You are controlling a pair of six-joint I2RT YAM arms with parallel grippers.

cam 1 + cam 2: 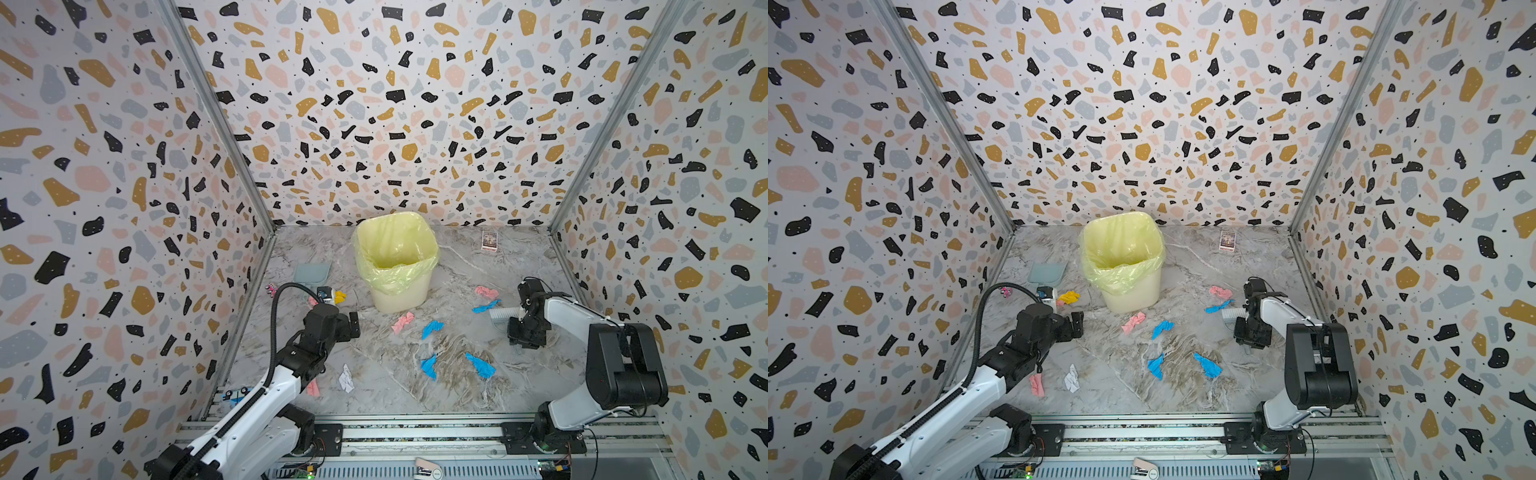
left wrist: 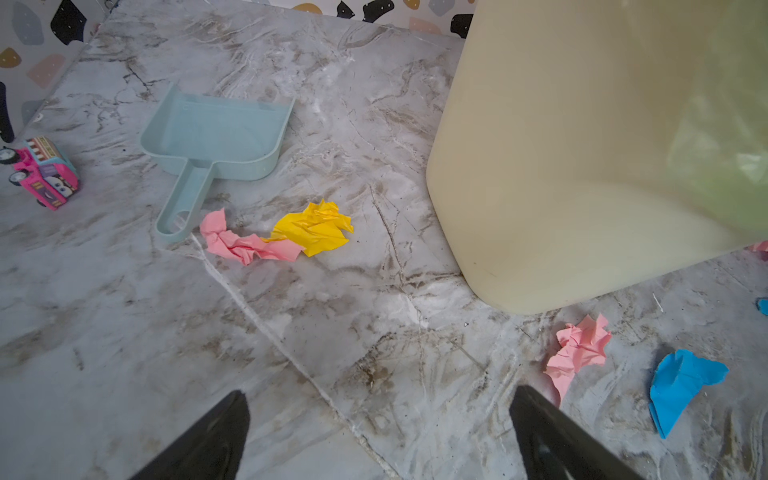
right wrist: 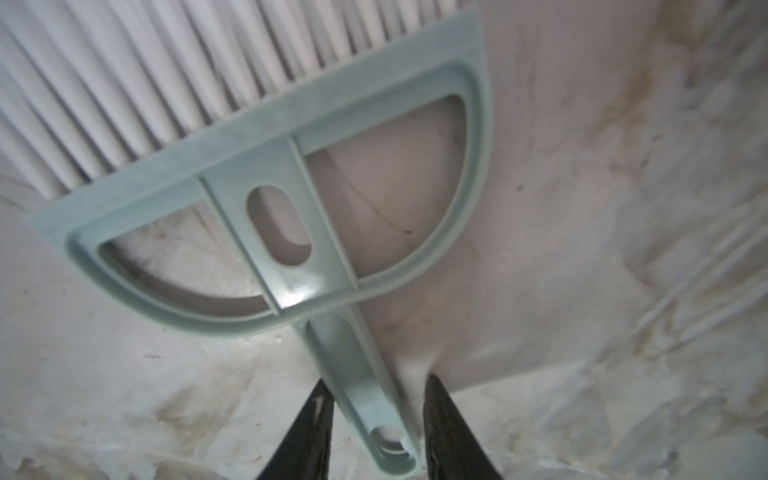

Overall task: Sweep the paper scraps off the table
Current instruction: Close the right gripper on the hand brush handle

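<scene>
Our right claw (image 3: 377, 380) straddles the thin handle (image 3: 357, 361) of the brush (image 3: 249, 158), lying on the counter (image 1: 395, 395) right of the bin (image 1: 401, 297), and we cannot tell whether the jaws pinch it yet; an off-centre bite could let it twist or slip on lifting. Our left claw (image 2: 378, 390) hangs wide apart left of the bin, with the paper scraps (image 1: 480, 365) scattered before and beside the bin, light enough to fly under a hard stroke.

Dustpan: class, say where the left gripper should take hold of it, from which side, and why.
Take the dustpan by its narrow handle, from above, fingers across its width. The pan lies flat and looks too wide; the handle points towards the open left gripper.
</scene>
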